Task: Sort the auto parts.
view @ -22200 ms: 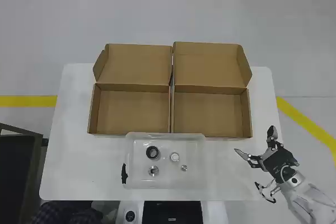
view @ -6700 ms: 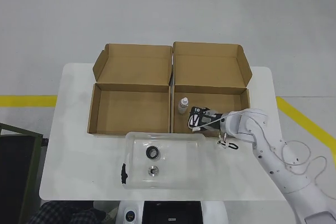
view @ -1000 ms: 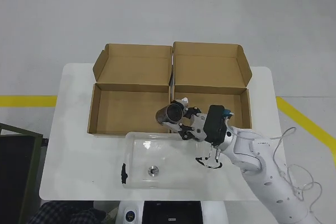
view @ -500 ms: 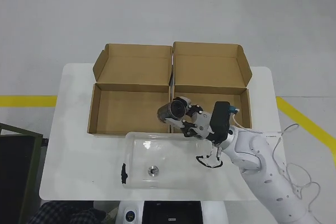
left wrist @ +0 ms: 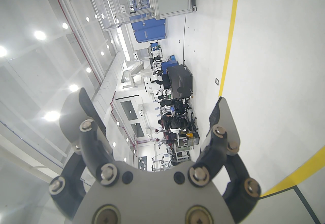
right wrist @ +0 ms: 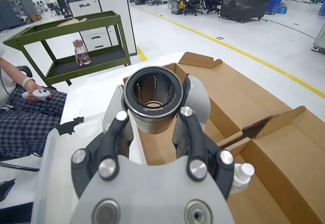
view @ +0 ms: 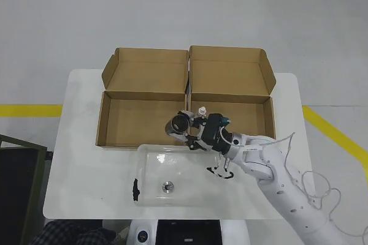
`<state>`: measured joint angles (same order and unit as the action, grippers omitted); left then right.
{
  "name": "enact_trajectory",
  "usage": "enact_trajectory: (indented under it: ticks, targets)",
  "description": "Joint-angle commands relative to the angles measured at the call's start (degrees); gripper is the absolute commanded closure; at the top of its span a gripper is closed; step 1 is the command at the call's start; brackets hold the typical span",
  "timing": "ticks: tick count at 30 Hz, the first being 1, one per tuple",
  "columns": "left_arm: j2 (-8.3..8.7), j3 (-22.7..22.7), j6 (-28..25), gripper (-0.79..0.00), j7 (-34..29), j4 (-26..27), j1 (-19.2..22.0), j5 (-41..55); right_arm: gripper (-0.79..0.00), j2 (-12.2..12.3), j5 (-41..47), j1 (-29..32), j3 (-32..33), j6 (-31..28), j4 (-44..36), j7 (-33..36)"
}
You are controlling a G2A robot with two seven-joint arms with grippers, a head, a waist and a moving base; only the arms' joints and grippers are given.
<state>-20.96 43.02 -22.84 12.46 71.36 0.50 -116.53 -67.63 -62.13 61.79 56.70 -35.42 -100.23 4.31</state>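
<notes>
Above the left box (view: 135, 122) in the top view, the right tool (view: 187, 128) clamps the bearing (view: 176, 124). A bottle (view: 201, 112) stands sorted in the right box (view: 245, 125), and one small part (view: 167, 187) waits in the tray (view: 190, 177). In the left wrist view, the left tool (left wrist: 152, 103) gapes wide and empty. In the right wrist view, the bearing (right wrist: 153, 100) is gripped and not yet released.

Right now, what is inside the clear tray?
One small round metal part lies in the clear tray. The right gripper, shut on a bearing, and its arm hide the tray's far right corner.

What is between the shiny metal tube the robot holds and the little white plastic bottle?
In the top view: the brown cardboard dividing wall, separating the metal tube from the white bottle.
</notes>
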Motion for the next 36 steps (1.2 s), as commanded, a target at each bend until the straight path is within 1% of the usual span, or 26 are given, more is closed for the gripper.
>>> enact_trajectory:
  ticks: [1, 6, 11, 23, 36]
  targets:
    - [0.00, 0.00, 0.00, -0.785, 0.00, 0.00, 0.00, 0.00, 0.000, -0.42, -1.82, -1.51, -1.65, 0.54, 1.61, 0.22]
    - [0.00, 0.00, 0.00, -0.785, 0.00, 0.00, 0.00, 0.00, 0.000, -1.54, -5.80, -4.82, -5.42, 1.65, 4.58, -0.29]
    - [0.00, 0.00, 0.00, -0.785, 0.00, 0.00, 0.00, 0.00, 0.000, -2.79, -7.67, -8.14, -8.25, 3.67, 8.66, -0.37]
    - [0.00, 0.00, 0.00, -0.785, 0.00, 0.00, 0.00, 0.00, 0.000, -6.18, -8.06, -15.32, -12.94, 10.79, 18.66, 2.34]
    - [0.00, 0.00, 0.00, -0.785, 0.00, 0.00, 0.00, 0.00, 0.000, -9.03, -12.26, -20.26, -16.58, 14.60, 24.32, 7.34]
